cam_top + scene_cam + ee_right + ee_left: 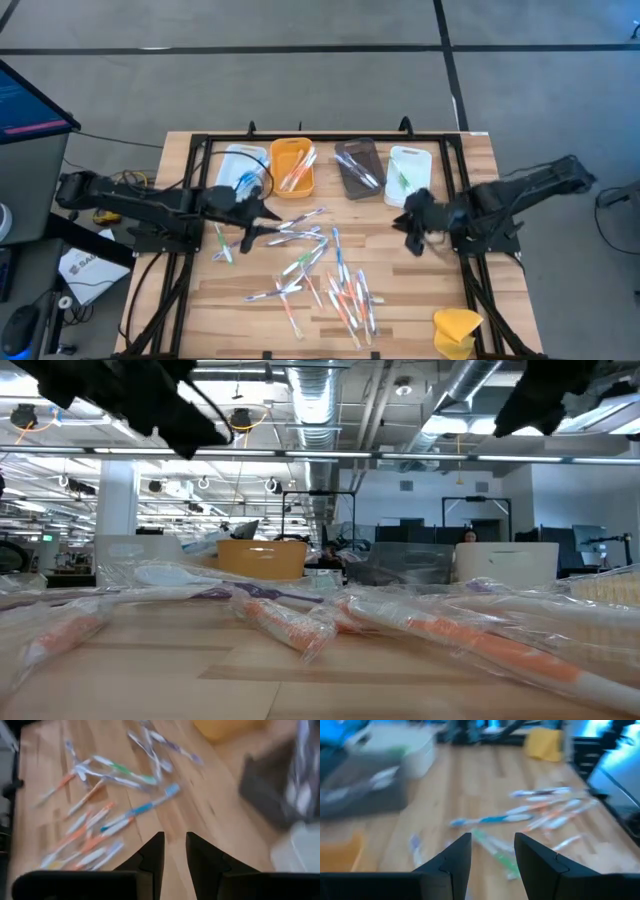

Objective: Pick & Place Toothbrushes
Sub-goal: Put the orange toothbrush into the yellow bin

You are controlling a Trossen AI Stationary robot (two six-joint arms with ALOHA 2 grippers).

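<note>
Toothbrushes (320,270) strewn mid-table toward front edge: light, slim, stiff, likely slippery; pinch mid-handle. Left gripper (492,865) spread, empty. Right gripper (175,852) narrowly parted, empty.

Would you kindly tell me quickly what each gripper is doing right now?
Left gripper: open, holding nothing.
Right gripper: narrowly open, holding nothing.

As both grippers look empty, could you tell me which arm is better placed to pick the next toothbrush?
Probably the left: its open gripper hangs right beside the loose toothbrushes, while the right gripper, also empty, sits farther off near the white tray.
</note>
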